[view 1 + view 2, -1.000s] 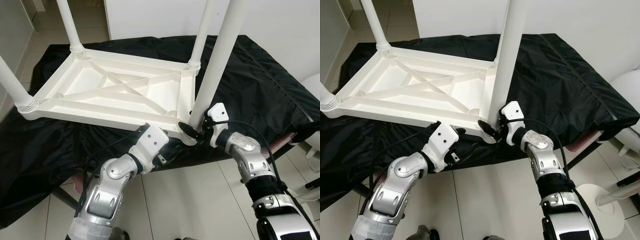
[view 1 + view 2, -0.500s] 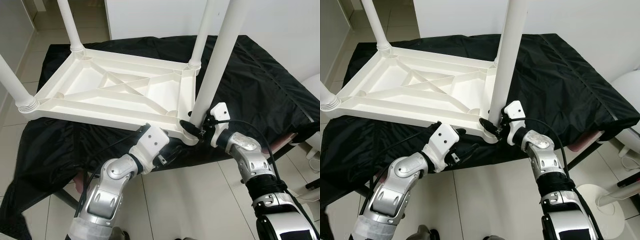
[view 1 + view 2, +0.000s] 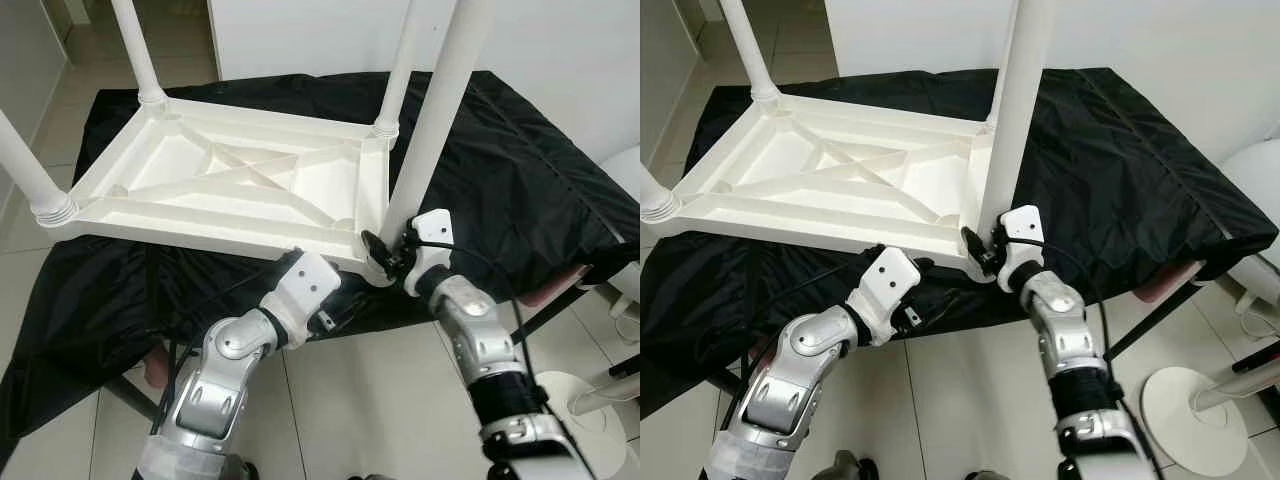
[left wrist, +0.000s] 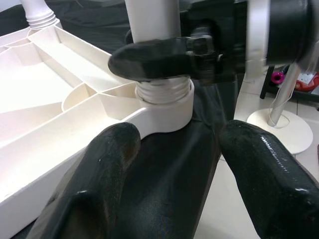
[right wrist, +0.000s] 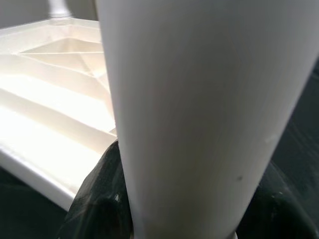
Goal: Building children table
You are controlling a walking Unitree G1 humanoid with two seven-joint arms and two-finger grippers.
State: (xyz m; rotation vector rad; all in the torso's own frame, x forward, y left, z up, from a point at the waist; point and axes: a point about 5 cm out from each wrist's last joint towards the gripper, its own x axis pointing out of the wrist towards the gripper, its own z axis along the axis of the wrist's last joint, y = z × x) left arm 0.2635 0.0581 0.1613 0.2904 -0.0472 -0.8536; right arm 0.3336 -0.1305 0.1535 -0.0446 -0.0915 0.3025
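I see the white plastic children's table (image 3: pixel 230 190) lying upside down on a counter draped in black cloth (image 3: pixel 520 170), its ribbed underside facing up. Three legs stand in the far and left corner sockets: one at the far left (image 3: pixel 137 50), one at the far right (image 3: pixel 400 65), one at the near left (image 3: pixel 25 160). My right tool (image 3: pixel 385 255) is closed around the base of the fourth leg (image 3: pixel 435 110), which stands upright in the near right corner socket (image 4: pixel 164 102); in the left wrist view one black finger (image 4: pixel 149 59) wraps the leg just above the threaded collar. My left tool (image 4: pixel 174 164) hovers just below that corner with its fingers spread wide, holding nothing, over the black cloth. A white round stand base (image 3: pixel 1195 405) sits on the tiled floor (image 3: pixel 370 400) to the right.
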